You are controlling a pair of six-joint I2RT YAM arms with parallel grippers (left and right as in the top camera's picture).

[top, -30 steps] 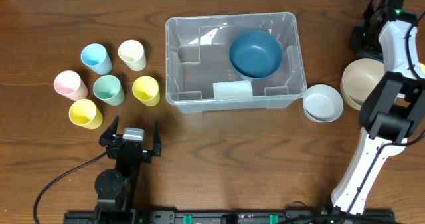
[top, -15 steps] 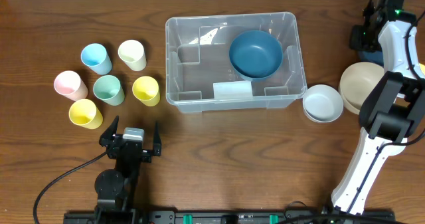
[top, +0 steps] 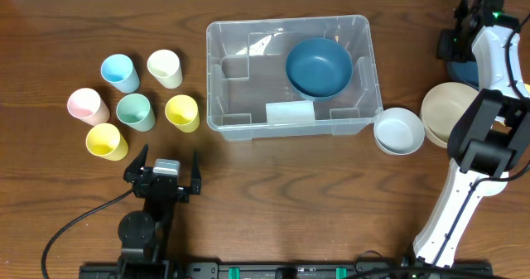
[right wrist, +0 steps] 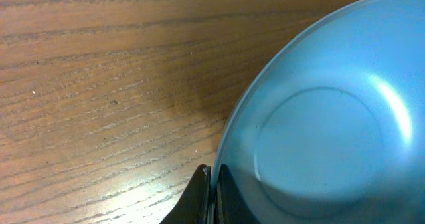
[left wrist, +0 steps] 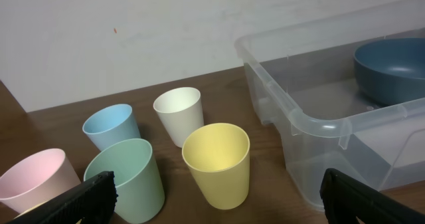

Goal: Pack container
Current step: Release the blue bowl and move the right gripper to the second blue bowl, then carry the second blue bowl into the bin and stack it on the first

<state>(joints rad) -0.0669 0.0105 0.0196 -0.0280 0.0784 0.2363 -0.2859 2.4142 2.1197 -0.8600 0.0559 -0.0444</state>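
Just left of the large clear plastic rectangular container (top: 214, 72) on the worktop (top: 290, 196) cluster six pastel plastic cups (top: 134, 111); the left gripper (top: 166, 167) hangs released off its front-left corner. A dark blue round bowl (top: 319, 66) rests in its right half. Far right of it, the right gripper (right wrist: 212, 184) clenches the rim of a second blue round bowl (right wrist: 319, 137).

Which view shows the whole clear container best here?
Overhead: the container sits whole in frame, all four rim edges visible, the dark blue bowl inside it. The left wrist view catches only two corners and part of its walls, cut off at the frame edge. The right wrist view shows none of it.
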